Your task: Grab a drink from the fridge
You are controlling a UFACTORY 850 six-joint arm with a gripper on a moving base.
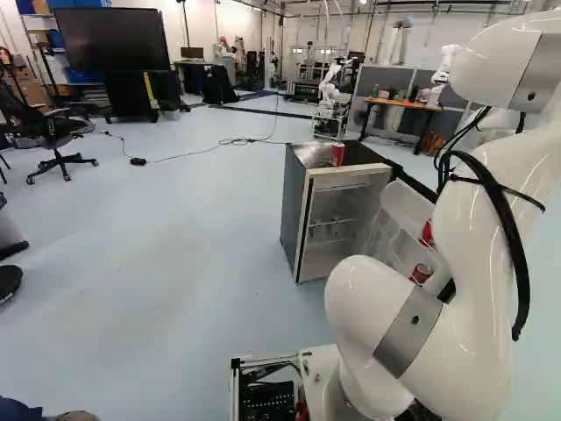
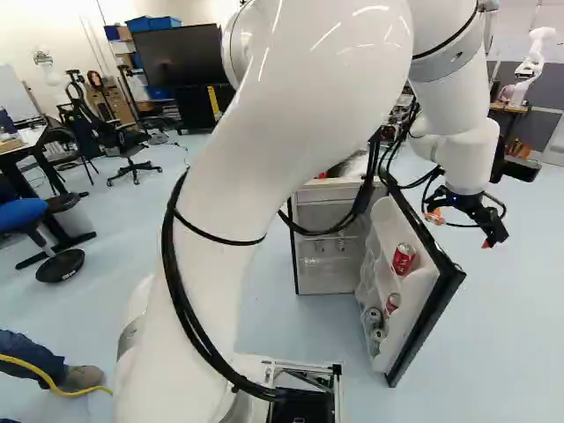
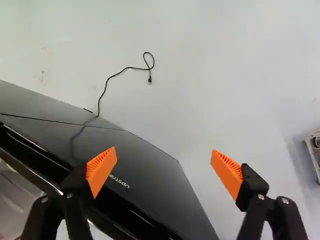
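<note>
Red shines on the first can (image 1: 337, 154), which stands on top of the fridge (image 1: 294, 206), but we want a drink from inside. Next, to the right, two silver-topped cans (image 2: 378, 335) sit low in the open door (image 2: 429, 326), with a lower red can (image 2: 392, 303) near them. The upper red can (image 2: 404, 258) sits in the door too, and it looks easiest for us to reach. Last comes our claw (image 3: 164, 167), which is wide and has nothing in it. It is by the dark outside of the door, so we think we must go up and around, not push straight in. If we bump the door, it may swing and shake the cans. We should come in slowly from the inner side, put one finger on each side of the can, and squeeze softly. Then we should lift it over the shelf edge.
</note>
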